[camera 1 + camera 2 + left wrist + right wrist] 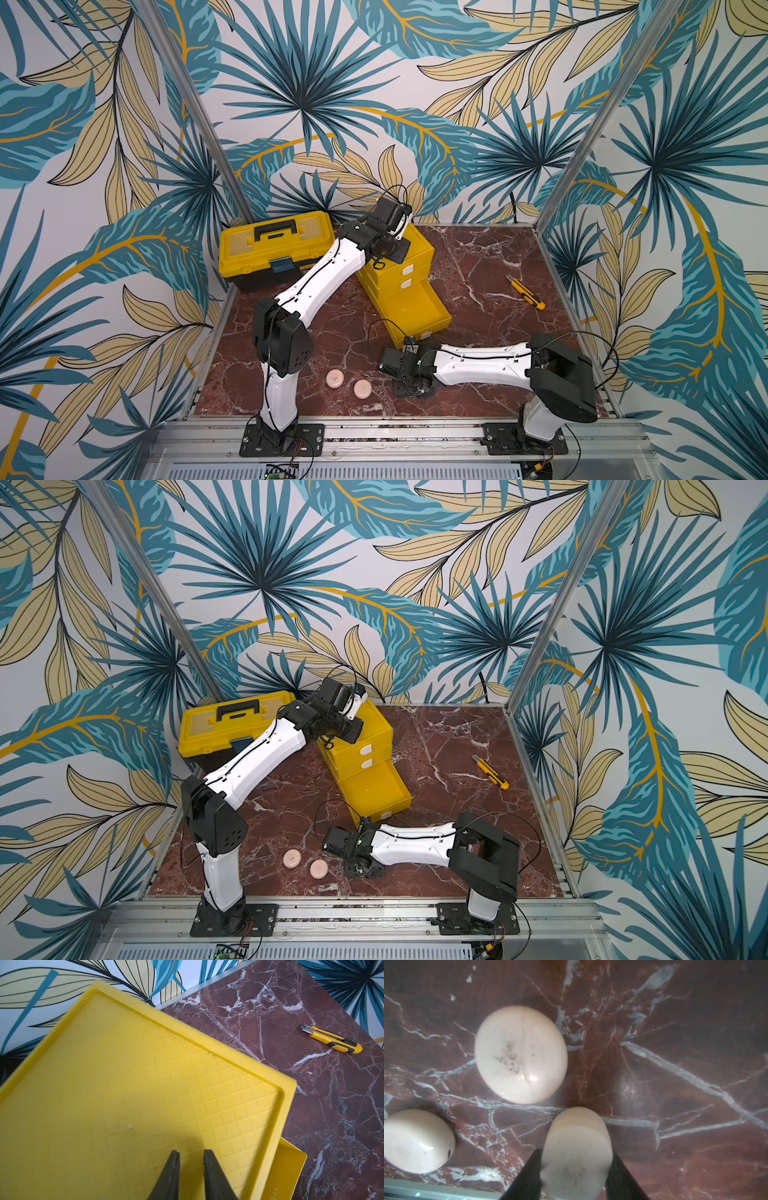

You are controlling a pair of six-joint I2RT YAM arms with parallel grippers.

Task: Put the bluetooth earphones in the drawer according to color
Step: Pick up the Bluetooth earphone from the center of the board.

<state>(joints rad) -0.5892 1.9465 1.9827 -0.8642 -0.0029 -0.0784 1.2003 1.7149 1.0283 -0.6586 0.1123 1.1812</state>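
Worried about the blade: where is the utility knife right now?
In both top views the utility knife lies on the table near its right edge, well right of the yellow drawer chest.

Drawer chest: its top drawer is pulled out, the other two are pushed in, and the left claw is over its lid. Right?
Not quite: the bottom drawer is the one pulled out of the drawer chest, not the top one; both top views show it. The rest stands.
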